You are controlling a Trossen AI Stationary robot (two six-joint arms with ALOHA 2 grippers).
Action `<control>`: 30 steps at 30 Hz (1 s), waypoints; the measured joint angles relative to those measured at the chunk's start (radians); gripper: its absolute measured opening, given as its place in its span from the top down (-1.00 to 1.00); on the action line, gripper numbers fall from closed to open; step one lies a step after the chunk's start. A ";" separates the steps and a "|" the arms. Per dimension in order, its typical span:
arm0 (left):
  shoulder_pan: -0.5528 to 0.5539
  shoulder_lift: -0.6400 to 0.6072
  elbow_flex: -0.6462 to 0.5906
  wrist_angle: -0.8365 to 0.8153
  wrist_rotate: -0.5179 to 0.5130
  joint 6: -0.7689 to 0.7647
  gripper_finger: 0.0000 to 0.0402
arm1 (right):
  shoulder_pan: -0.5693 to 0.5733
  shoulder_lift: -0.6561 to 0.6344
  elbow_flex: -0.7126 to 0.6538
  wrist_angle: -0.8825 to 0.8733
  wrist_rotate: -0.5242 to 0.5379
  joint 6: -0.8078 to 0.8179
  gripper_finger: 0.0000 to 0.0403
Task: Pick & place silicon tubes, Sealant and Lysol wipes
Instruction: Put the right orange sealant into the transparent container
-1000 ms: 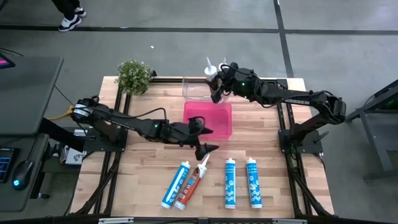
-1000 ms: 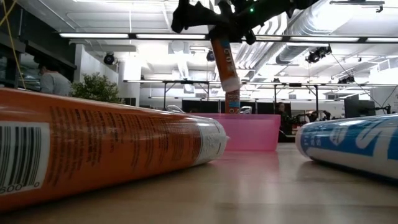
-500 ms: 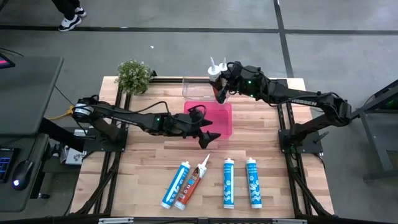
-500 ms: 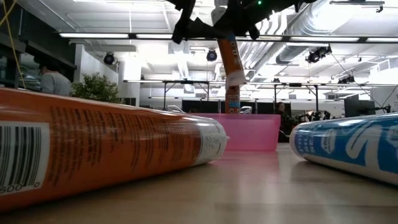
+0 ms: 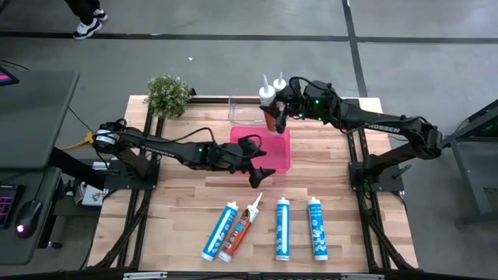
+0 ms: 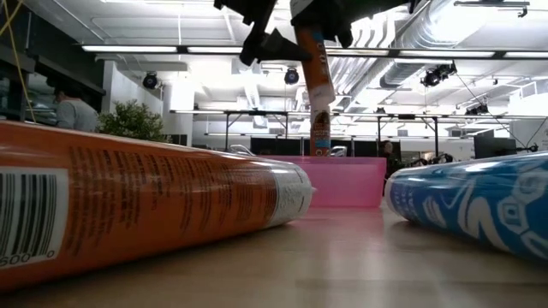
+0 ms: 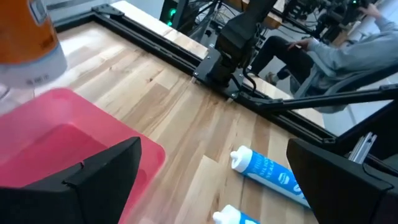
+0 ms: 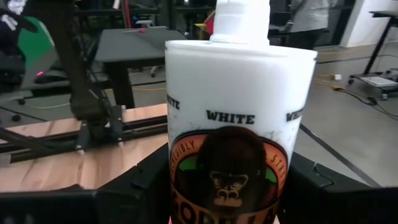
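High view: the right tool [image 5: 278, 117] hangs over the far edge of the pink bin [image 5: 274, 156], pinching an upright sealant tube [image 5: 268, 105] with a white top and orange body, nozzle up. A second white nozzle [image 5: 279, 81] shows just beside it. Behind the pink bin sits a clear container [image 5: 243, 110]. The left tool [image 5: 257, 162] hovers at the near edge of the pink bin, its fingers spread wide and holding nothing. On the wooden bench [image 5: 171, 210] nearer the front lie four tubes in a row: a blue one [image 5: 219, 231] touching an orange one [image 5: 241, 226], then two more blue tubes [image 5: 282, 229] [image 5: 316, 227] set apart. A small potted plant [image 5: 167, 95] stands at the far left corner.

Right wrist view: the held tube's label reads WHITE.
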 joint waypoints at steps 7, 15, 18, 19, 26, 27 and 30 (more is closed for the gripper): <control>0.000 0.000 0.000 -0.005 0.041 -0.005 -0.98 | 0.001 -0.005 0.000 -0.019 -0.053 0.000 0.00; 0.000 0.000 0.001 -0.006 0.025 -0.091 -0.98 | 0.002 -0.047 0.000 -0.030 -0.112 0.019 0.00; 0.001 0.000 0.001 -0.005 -0.039 -0.080 -0.98 | 0.003 -0.065 0.000 -0.039 -0.138 0.023 0.00; 0.001 0.000 0.001 -0.005 -0.066 -0.078 -0.98 | 0.005 -0.070 0.000 -0.045 -0.137 0.023 0.00; 0.001 -0.001 0.001 0.002 -0.181 -0.056 -0.98 | 0.007 -0.096 0.000 -0.092 -0.138 0.022 0.01; 0.001 -0.001 0.001 0.002 -0.199 -0.057 -0.98 | 0.007 -0.097 0.000 -0.094 -0.139 0.022 0.01; 0.001 -0.001 0.001 0.007 -0.216 -0.042 -0.98 | 0.006 -0.102 0.000 -0.106 -0.141 0.022 0.01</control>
